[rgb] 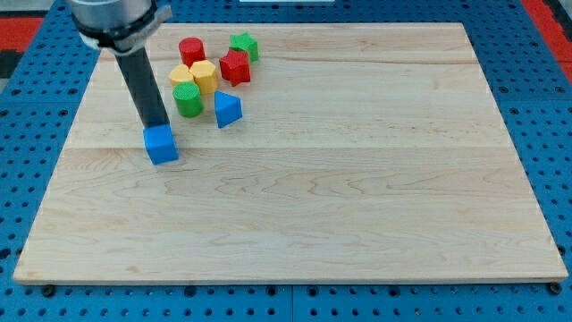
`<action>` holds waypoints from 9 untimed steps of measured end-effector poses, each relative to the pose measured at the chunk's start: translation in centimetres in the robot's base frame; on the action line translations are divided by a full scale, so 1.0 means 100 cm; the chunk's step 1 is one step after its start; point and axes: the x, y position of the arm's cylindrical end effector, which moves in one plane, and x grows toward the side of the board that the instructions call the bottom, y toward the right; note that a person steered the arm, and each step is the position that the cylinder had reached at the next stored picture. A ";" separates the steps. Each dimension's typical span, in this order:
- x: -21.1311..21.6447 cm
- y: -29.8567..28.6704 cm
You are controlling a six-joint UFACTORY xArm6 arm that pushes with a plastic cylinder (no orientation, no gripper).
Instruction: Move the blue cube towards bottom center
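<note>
The blue cube [161,144] lies on the wooden board [357,197] in the upper left part of the view. My dark rod comes down from the view's top left, and my tip [155,126] touches the cube's upper edge, just above it in the view. A blue triangular block [227,109] lies to the right of the cube, a little higher in the view.
A cluster of blocks sits near the view's top left: a green cylinder [187,100], a yellow block [204,76], another yellow block [181,75], a red cylinder [191,50], a red star-like block [235,66] and a green star-like block [243,45]. A blue pegboard [545,107] surrounds the board.
</note>
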 end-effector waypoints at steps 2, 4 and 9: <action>0.050 0.002; 0.058 -0.029; 0.079 0.056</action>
